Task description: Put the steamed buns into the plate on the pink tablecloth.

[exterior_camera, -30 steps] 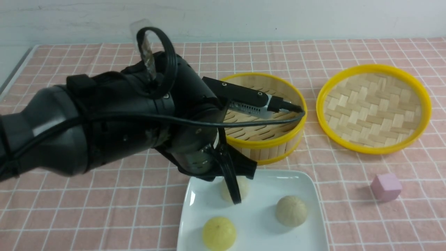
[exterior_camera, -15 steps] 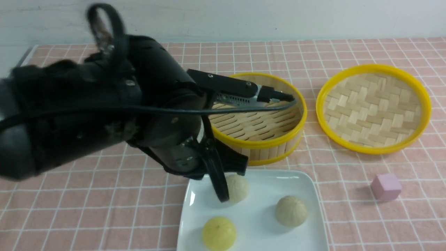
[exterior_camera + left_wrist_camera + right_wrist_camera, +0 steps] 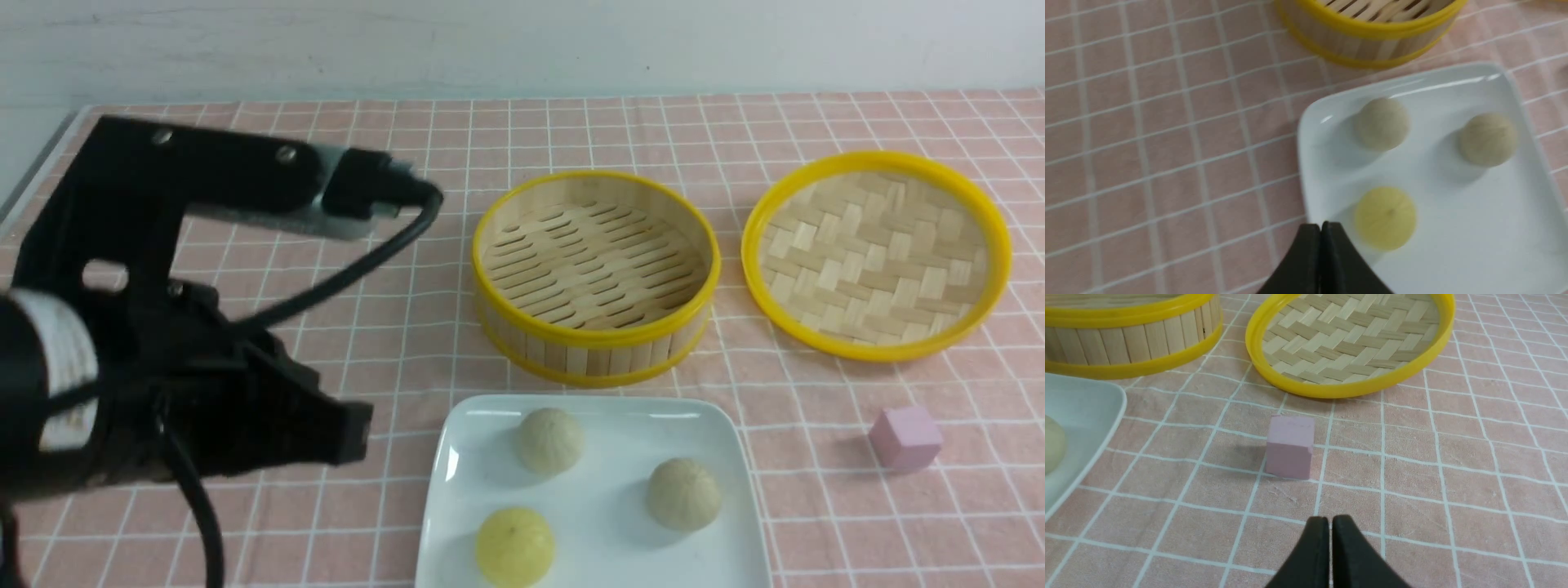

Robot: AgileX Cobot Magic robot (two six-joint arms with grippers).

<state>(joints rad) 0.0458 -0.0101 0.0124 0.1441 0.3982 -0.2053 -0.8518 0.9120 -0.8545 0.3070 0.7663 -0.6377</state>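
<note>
1. Front view: three small round steamed buns [image 3: 550, 441] (two beige, one yellow) lie in the glossy white square plate [image 3: 735, 457], right of the left gripper [image 3: 355, 433].
2. Left wrist view: left gripper's jaws pressed together, empty, beside the yellow bun [image 3: 1385, 217].
3. Right wrist view: right gripper [image 3: 1329, 528] nearly closed, empty, near the pink cube [image 3: 1290, 446].

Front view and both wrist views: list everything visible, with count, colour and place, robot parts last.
Tablecloth: one, pink with thin white grid lines, covers the table.
Plate: one, glossy white, near edge of the table at the centre, on the tablecloth.
Buns: three on the plate, apart from each other; two beige, one yellow.
Steamer basket: one, bamboo with yellow rims, nothing in it, just behind the plate.
Lid: one, woven bamboo with a yellow rim, on the cloth to the right of the basket.
Cube: one, pink, on the cloth to the right of the plate.
Left gripper: black, shut, holds nothing, at the plate's left.
Right gripper: black, shut, holds nothing, near the cube.
</note>
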